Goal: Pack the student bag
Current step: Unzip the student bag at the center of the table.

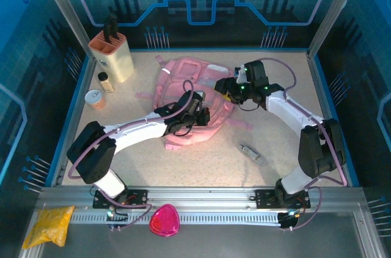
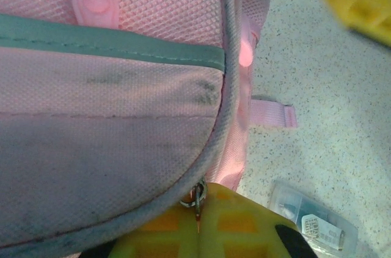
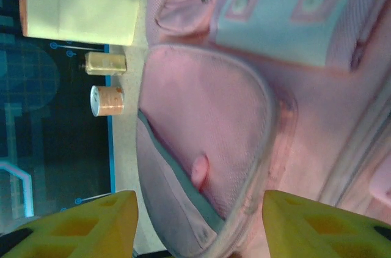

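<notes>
Left claw (image 2: 198,212) pinched on zipper pull (image 2: 197,199) at student bag (image 2: 110,117) edge; right claw (image 3: 198,212) wide over pocket (image 3: 201,129).

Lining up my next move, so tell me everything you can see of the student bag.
The student bag is a soft pink fabric backpack lying flat on the table, its mesh front pocket edged with grey piping and its straps splayed out. The left end effector is shut on the pocket's zipper pull. The right end effector hangs open above it.
</notes>
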Controlling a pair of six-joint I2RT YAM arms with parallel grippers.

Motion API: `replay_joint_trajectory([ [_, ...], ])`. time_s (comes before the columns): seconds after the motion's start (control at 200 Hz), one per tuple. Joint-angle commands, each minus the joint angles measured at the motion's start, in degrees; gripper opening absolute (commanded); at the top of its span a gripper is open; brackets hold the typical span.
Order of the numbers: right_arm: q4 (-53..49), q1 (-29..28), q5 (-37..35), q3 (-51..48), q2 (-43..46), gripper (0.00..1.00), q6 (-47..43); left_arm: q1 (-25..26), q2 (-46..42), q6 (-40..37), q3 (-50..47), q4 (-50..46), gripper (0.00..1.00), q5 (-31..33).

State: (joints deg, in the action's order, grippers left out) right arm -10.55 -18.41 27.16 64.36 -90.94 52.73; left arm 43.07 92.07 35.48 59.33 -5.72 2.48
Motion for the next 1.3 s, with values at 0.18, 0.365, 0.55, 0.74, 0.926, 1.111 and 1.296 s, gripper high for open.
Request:
replay_joint_trajectory([
  [0.18,10.0,-3.5,1.1,-6.3,-1.7,0.45,9.5,1.4,0.2,-0.3,2.5,2.8,0.0,-2.2],
  [0.365,11.2,-4.3,0.8,-6.5,-3.6,0.24,7.7,1.4,-0.2,-3.2,3.4,0.3,0.0,-3.5],
  [0.55,5.8,-1.9,0.1,-4.8,-2.8,0.02,1.7,0.7,-2.7,-9.5,3.1,-8.9,0.0,-1.0],
  [0.74,4.0,0.5,1.2,-4.0,-1.6,0.0,-2.4,-5.6,-7.9,-11.0,-1.6,-15.4,0.0,-0.6],
  [0.926,0.5,2.2,1.1,-1.9,-0.9,0.0,-6.5,-12.5,-13.8,-11.8,-7.7,-17.9,0.0,0.0],
  [1.111,-3.0,4.1,-0.3,2.0,-2.8,0.0,-9.8,-13.5,-13.5,-10.3,-9.6,-15.3,0.0,-5.0],
  [1.296,-5.7,6.0,0.5,10.3,-8.0,0.0,-11.6,-6.3,-8.0,-6.0,-6.4,-6.9,0.0,-8.9],
])
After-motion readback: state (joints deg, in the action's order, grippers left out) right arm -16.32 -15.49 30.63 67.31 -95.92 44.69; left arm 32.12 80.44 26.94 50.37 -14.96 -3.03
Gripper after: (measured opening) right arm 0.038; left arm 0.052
